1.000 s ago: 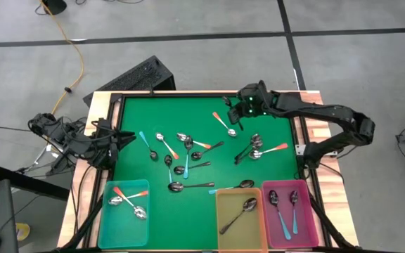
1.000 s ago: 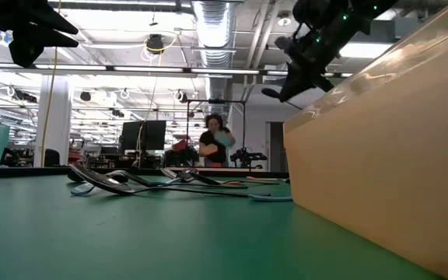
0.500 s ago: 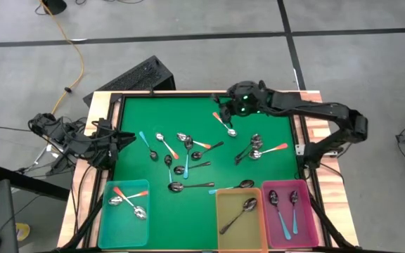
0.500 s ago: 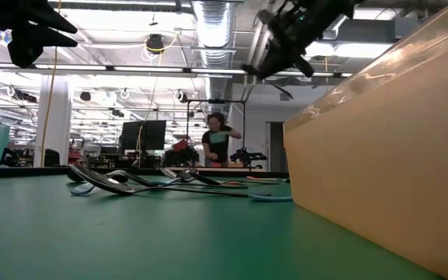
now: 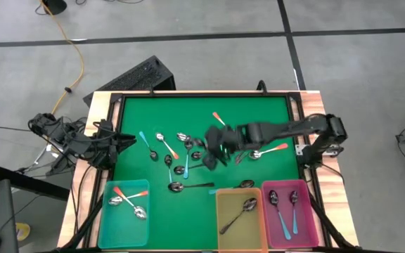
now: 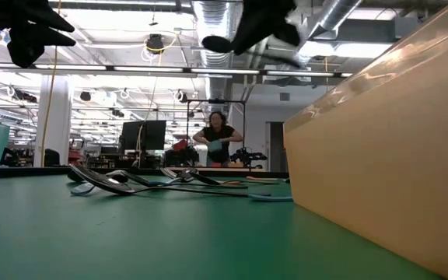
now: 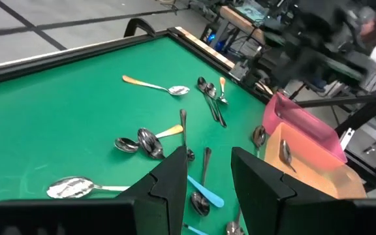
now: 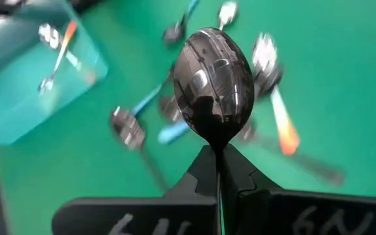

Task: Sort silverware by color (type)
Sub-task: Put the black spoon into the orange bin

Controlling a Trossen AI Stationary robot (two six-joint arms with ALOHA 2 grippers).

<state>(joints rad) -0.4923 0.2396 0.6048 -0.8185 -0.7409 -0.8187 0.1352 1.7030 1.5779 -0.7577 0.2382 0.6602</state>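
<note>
Green felt tabletop (image 5: 259, 105), loose spoons scattered across its middle. Right gripper (image 5: 213, 151) hangs above that scatter, arm reaching in from the table's right edge. Its fingers are pinched tight on the neck of a spoon (image 8: 214, 85): shiny metal bowl sticking straight out past the fingertips, long axis in line with the gripper's reach. Handle hidden between the fingers, so its colour cannot be told.

Three bins along the near edge: teal bin (image 5: 105, 214) at the left corner, with orange-handled spoons in it; yellow bin (image 5: 221, 223) in the middle, holding a dark plain spoon; pink bin (image 5: 313, 226) to the right, with blue-handled ones.

Relation that matters: held spoon sits over the table's centre, and all three bins lie toward the near edge from it. Yellow bin is the closest, nearly straight toward the near edge; pink farther to the right; teal well off to the left. Which one is correct depends on the hidden handle. Judgement only: the right arm already has the load, so the carry falls to it.

Left gripper (image 5: 121, 138) waits at the left edge of the felt, above the surface; fingers stand partly apart, nothing between them. It is nearer the teal bin than the right arm is.

A person (image 6: 216, 140) stands far back in the room, away from the table.
</note>
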